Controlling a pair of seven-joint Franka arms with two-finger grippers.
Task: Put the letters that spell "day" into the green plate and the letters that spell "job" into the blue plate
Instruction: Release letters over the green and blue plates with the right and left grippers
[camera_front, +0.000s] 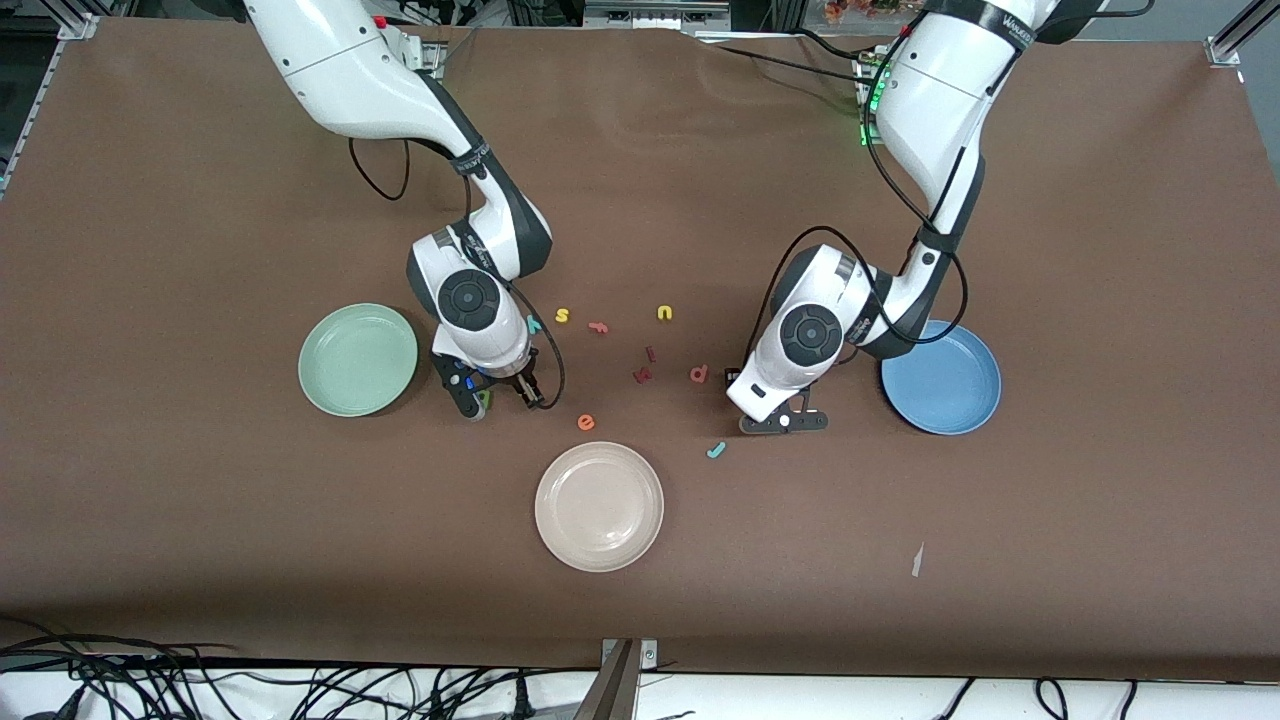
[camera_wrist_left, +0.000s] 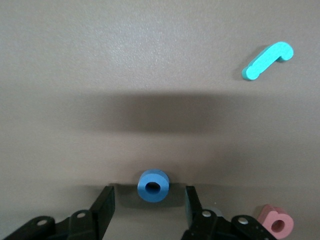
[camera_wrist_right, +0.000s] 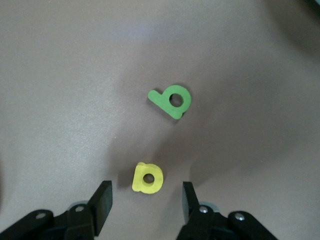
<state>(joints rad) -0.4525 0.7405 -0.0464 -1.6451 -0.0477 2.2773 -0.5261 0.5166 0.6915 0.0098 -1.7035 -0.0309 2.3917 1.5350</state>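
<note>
Here both claws stand wide: left claw (camera_wrist_left: 147, 202) straddling the blue o (camera_wrist_left: 153, 185), right claw (camera_wrist_right: 145, 200) the yellow a (camera_wrist_right: 147, 178).

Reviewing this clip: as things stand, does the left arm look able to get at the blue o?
Probably yes. The left gripper is low over the table with the blue o lying between its parted fingers, nothing between them. The pink d and teal j lie apart from it.
</note>
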